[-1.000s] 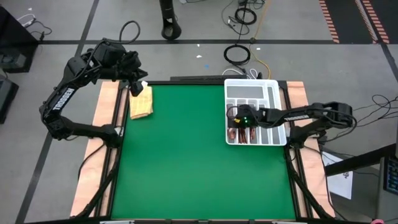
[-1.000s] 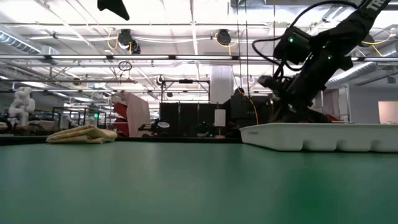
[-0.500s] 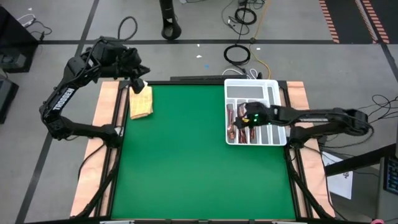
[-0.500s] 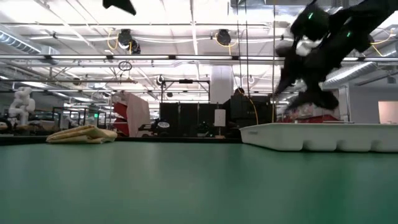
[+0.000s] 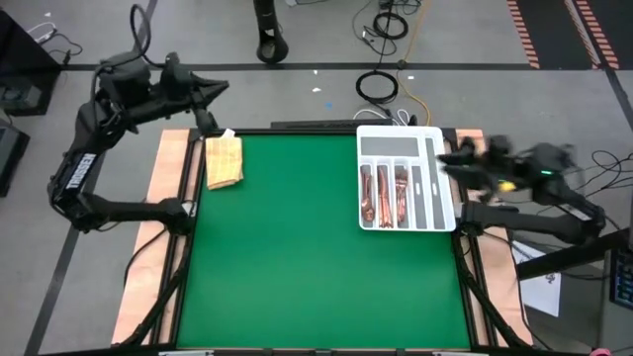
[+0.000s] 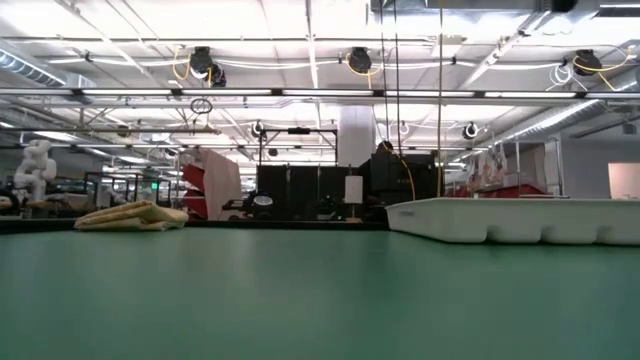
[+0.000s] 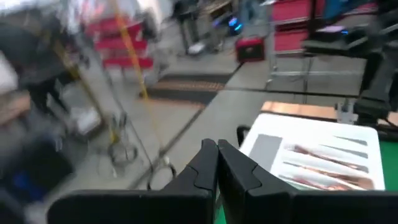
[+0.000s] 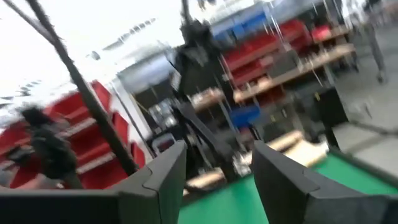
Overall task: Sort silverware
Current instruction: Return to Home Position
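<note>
Copper silverware [image 5: 383, 195] lies in the three slots nearest table [image 5: 297, 267] centre of the white organizer tray [image 5: 400, 130], far right corner. Left gripper [image 7: 217, 148] pinched closed, empty, just off far left corner. Right gripper [image 8: 219, 150] part open, empty, past right edge.

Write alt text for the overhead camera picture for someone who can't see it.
Copper silverware lies in three slots of a white divided tray on the right of the green table. A tan cloth lies near the upper left corner. The left gripper hangs beyond that corner, the right gripper at the tray's right edge.
</note>
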Controlling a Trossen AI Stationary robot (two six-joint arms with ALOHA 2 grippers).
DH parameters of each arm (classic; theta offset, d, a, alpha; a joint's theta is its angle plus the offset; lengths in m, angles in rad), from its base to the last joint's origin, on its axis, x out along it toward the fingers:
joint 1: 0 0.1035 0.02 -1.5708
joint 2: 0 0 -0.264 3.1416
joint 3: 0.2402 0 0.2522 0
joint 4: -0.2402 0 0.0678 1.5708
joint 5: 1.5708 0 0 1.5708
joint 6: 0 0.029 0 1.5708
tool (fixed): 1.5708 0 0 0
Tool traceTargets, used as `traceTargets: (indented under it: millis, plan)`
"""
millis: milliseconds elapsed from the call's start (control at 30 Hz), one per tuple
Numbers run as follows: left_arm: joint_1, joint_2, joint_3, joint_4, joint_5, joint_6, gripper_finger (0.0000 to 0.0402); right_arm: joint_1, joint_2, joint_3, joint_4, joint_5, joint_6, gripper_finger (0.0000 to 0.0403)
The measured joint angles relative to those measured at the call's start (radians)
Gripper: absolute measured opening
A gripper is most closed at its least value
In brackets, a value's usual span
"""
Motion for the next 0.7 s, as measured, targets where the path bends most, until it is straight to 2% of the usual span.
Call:
traceTargets:
  millis: [67,100,200,267,333,400,533,633,700]
  plan:
    - [0.001,-0.008,-0.002,-0.054,-0.020,-0.072,0.0013,0.001,-0.082,0.022,-0.042,-0.003,-0.007,0.0166]
    - [0.001,-0.014,-0.010,-0.065,0.009,-0.071,0.0013,0.001,-0.117,0.021,-0.054,-0.024,-0.019,0.0165]
    - [0.000,-0.047,-0.062,-0.066,0.244,0.030,0.0013,0.000,-0.189,0.006,-0.102,-0.216,-0.238,0.0165]
    - [-0.001,-0.071,-0.139,-0.029,0.408,0.043,0.0013,0.000,-0.235,-0.030,-0.146,-0.313,-0.383,0.0166]
    - [0.000,-0.098,-0.239,0.040,0.494,-0.015,0.0013,0.000,-0.263,-0.085,-0.091,-0.329,-0.394,0.0166]
    - [0.000,-0.133,-0.361,0.098,0.505,-0.073,0.0013,0.000,-0.285,-0.157,-0.078,-0.303,-0.377,0.0166]
    - [-0.001,-0.215,-0.655,0.413,0.518,-0.261,0.0013,0.000,-0.312,-0.357,0.111,-0.308,-0.355,0.0166]
    - [-0.002,-0.287,-0.872,0.719,0.530,-0.418,0.0013,0.000,-0.347,-0.536,0.394,-0.446,-0.322,0.0166]
    - [-0.008,-0.334,-1.005,0.910,0.546,-0.513,0.0013,0.000,-0.365,-0.652,0.598,-0.475,-0.245,0.0167]
